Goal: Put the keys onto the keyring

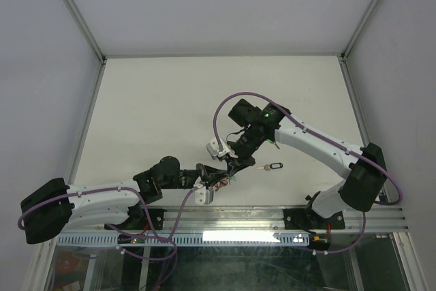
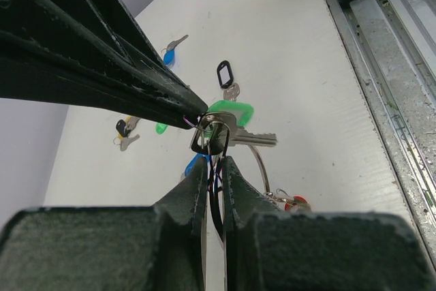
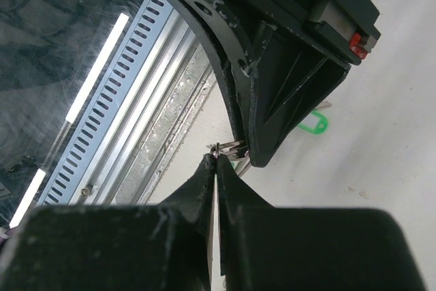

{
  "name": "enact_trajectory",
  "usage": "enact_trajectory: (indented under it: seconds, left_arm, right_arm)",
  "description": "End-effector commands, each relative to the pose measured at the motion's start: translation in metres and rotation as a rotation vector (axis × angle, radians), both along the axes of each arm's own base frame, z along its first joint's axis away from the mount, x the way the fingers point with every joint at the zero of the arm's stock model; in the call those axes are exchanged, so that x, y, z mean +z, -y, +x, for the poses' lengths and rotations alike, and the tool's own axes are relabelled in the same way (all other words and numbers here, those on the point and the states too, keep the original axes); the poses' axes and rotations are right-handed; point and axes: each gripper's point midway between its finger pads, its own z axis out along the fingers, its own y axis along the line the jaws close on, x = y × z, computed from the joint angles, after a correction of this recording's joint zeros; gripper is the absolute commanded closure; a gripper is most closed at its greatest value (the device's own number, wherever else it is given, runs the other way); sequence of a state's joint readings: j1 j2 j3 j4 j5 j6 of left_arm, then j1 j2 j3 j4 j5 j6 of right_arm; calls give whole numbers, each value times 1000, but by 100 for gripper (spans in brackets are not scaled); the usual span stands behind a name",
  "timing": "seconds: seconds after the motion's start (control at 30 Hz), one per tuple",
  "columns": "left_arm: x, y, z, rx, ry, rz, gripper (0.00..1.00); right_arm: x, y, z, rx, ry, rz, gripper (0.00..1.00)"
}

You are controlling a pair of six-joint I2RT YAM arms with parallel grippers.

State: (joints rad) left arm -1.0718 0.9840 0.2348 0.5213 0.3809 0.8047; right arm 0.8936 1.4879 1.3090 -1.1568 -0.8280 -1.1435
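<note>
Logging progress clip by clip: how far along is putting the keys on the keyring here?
Done: a red-capped key appears to hang on the keyring already. In hand: the left gripper is shut on the keyring, and the right gripper pinches the green-capped key at the ring; whether it is threaded I cannot tell. Left: a blue-capped key and a black-capped key lie loose on the table.

No lettering, number or brand mark readable from where I stand, nothing legible on the keys (image 2: 238, 110), on the table (image 1: 170, 100), or on the rail (image 1: 259, 215) along its near edge
</note>
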Motion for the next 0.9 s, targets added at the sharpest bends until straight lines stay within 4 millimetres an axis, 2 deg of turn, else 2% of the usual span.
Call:
enact_trajectory:
  seconds: [0.0, 0.87]
  left_arm:
    - [30, 8, 1, -30, 60, -75, 100]
    - [31, 8, 15, 52, 6, -64, 100]
  right_arm:
    - [24, -9, -7, 44, -4, 86, 100]
    - [20, 2, -12, 8, 26, 103, 100]
